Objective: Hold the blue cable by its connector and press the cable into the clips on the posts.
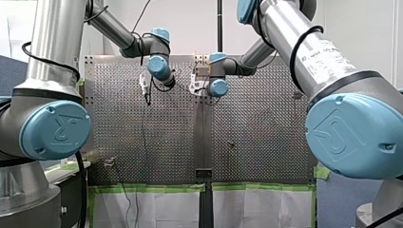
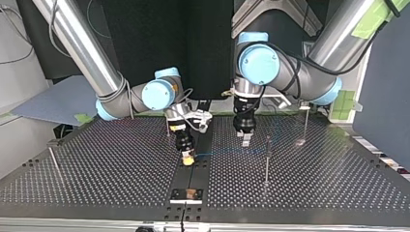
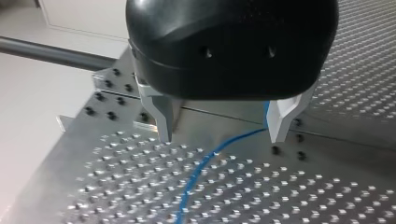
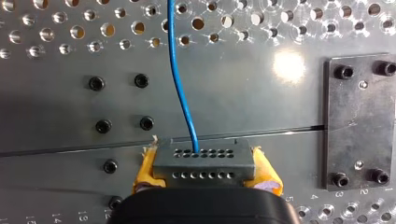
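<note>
In the top view the clips (image 2: 268,140) on the posts (image 2: 267,162) are too small to read. The blue cable (image 4: 180,84) runs off-frame at twelve o'clock from its connector (image 4: 203,158), which is partly buried under my right gripper (image 4: 205,169).

It was a robot lab. My left arm (image 1: 52,71) and my right arm (image 1: 332,80), 2 big silver and blue robots, stood at a metal table (image 2: 111,159) full of little holes, with thin posts (image 2: 267,159) and green tape (image 1: 147,188)

Perforated table (image 2: 96,164), green tape (image 1: 147,188) at its edge — bolted dark plate (image 4: 357,123)
</note>
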Tool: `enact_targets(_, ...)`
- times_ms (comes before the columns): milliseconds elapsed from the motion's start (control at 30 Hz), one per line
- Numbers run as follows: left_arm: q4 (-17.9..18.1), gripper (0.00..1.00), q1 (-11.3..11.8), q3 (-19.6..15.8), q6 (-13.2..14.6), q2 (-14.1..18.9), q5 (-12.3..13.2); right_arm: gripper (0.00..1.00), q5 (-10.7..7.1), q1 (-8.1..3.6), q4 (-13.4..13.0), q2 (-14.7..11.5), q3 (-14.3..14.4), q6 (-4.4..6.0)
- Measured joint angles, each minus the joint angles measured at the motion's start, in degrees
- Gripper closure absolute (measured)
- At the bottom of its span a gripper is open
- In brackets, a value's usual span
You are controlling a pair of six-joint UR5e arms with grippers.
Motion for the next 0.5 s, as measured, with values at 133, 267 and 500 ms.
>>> enact_targets(133,-0.4,0.0,0.26,1.72,-0.07,-0.87,0.08,1.0,-0.02,0.0,0.05,0.02,-0.02,0.0)
enact_targets(267,-0.48,0.0,0.45,3.72,-0.13,-1.69,0.17,1.0,-0.06,0.05,0.07,0.01,0.01,0.0)
enact_targets(500,-1.01,0.0,1.44,6.88,-0.16,-1.98,0.65,1.0,-0.1,0.06,0.08,-0.01,-0.01,0.0)
